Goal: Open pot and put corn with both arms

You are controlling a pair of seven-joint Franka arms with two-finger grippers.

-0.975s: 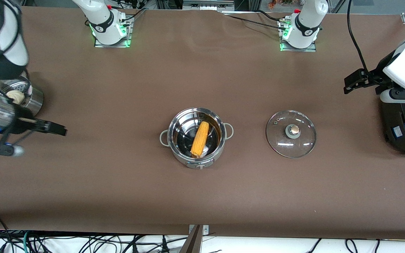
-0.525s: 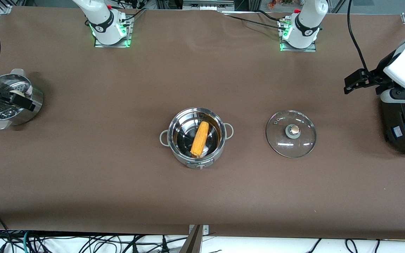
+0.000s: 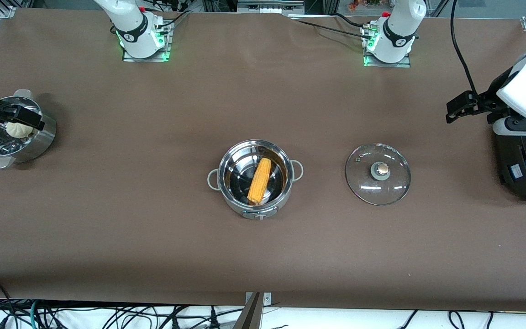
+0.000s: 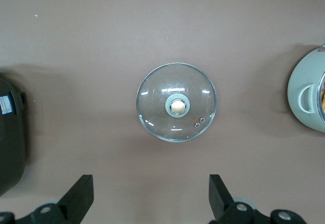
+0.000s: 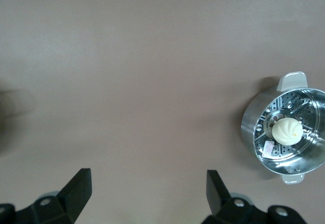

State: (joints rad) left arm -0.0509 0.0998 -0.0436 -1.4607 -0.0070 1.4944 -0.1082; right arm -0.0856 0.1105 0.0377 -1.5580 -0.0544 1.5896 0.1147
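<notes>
Right claw [image 3: 21,119] now over steamer [image 3: 39,137].

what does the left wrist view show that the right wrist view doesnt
Only the left wrist view shows the glass lid lying on the table, an edge of the pot, a black appliance, and the open left gripper. Only the right wrist view shows the steel steamer pot with the pale bun inside, and the open right gripper. Both show the brown table; only the left shows a sliver of the corn.
</notes>
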